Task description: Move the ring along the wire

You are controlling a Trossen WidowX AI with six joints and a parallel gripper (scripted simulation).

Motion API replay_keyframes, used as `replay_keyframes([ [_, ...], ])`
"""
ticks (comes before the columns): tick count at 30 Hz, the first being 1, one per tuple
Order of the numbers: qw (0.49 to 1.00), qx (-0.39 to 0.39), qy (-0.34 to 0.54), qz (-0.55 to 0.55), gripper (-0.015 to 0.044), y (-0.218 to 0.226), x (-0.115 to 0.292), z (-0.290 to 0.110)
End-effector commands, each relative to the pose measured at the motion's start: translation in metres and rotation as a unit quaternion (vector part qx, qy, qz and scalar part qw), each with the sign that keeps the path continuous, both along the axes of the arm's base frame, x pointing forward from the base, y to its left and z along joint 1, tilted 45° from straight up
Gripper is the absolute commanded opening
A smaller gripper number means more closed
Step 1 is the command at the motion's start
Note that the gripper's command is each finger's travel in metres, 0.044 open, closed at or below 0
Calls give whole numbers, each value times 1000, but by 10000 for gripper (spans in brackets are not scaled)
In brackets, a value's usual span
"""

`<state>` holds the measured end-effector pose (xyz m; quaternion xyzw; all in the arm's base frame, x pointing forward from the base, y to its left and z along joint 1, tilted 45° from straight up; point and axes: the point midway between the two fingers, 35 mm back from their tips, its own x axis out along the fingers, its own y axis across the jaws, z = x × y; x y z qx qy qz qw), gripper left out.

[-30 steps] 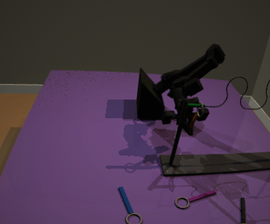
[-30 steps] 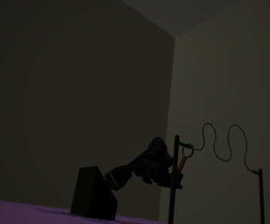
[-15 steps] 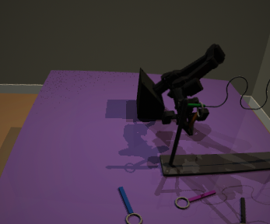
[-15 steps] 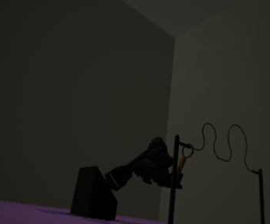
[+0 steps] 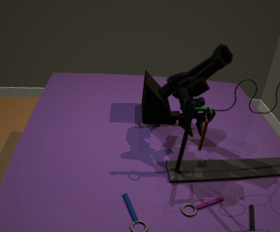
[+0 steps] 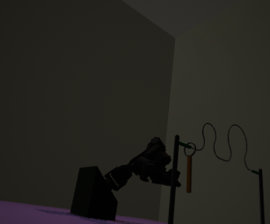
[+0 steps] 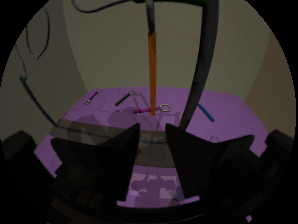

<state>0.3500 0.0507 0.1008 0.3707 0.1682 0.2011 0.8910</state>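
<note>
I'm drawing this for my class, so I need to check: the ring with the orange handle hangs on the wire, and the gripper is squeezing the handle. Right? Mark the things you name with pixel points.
Not squeezing: the wrist view shows the gripper (image 7: pixel 152 127) open, the orange handle (image 6: pixel 189 174) (image 7: pixel 152 70) (image 5: pixel 202 134) beyond its fingertips. The ring (image 6: pixel 185 149) does hang on the wire.
</note>
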Motion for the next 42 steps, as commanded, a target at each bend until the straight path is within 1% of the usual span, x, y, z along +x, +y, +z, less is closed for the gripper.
replay_keyframes([
  [1,1000,-1,-1,1,160,-7,-13,3],
  [8,1000,-1,0,-1,160,-15,-31,4],
  [37,1000,-1,0,-1,160,-15,-31,4],
  [39,1000,0,1,-4,213,-20,-34,5],
  [42,1000,-1,2,-3,291,-32,-55,10],
])
